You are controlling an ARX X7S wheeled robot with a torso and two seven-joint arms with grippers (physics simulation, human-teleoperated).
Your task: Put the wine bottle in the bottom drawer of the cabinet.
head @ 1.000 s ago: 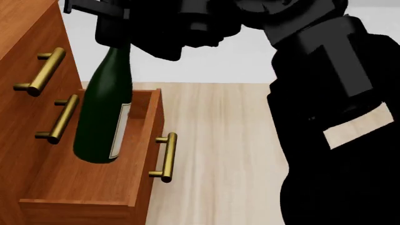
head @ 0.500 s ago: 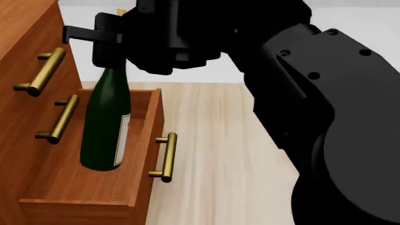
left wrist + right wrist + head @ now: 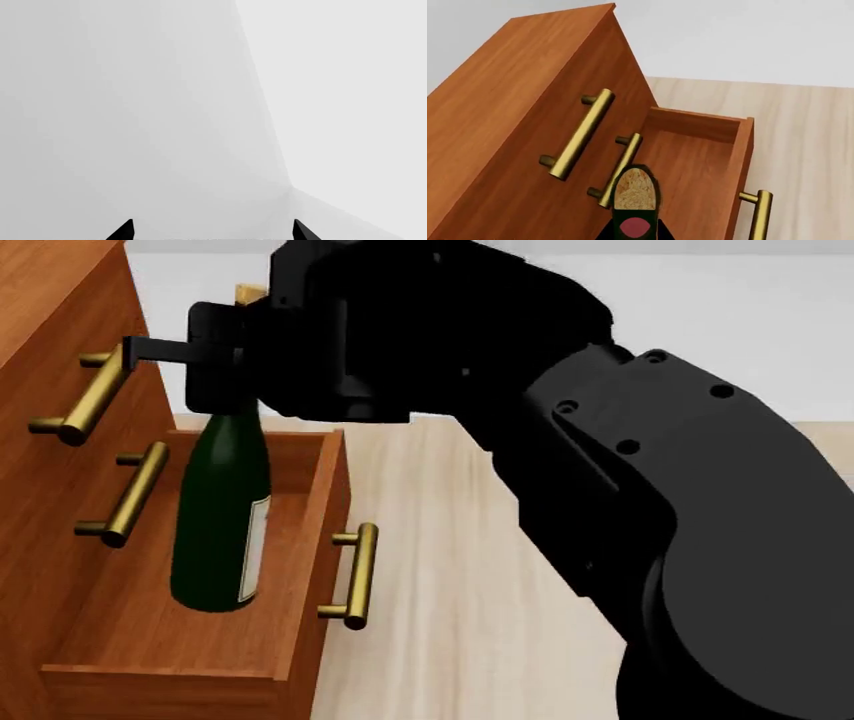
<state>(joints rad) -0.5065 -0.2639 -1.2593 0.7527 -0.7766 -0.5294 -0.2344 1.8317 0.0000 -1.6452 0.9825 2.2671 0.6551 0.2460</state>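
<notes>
The dark green wine bottle (image 3: 218, 515) hangs nearly upright, its lower half inside the pulled-out bottom drawer (image 3: 314, 490) of the reddish-brown cabinet (image 3: 40, 470). My right gripper (image 3: 218, 375) is shut on the bottle's neck just below the tan cork (image 3: 250, 292). Whether the bottle's base touches the drawer floor I cannot tell. The right wrist view looks down on the cork (image 3: 635, 189) and neck, with the right gripper (image 3: 632, 233) closed around them above the open bottom drawer (image 3: 694, 160). In its own wrist view, my left gripper (image 3: 212, 232) is open and holds nothing.
Two closed drawer fronts with brass bar handles (image 3: 94, 390) sit above the open drawer, whose own brass handle (image 3: 358, 575) faces the pale wood floor (image 3: 467, 590). My bulky right arm (image 3: 641, 490) fills the right of the head view. The left wrist view shows only grey walls.
The bottle has swung from tilted to nearly upright and sunk a little deeper into the drawer. My right arm has come lower and further left over it.
</notes>
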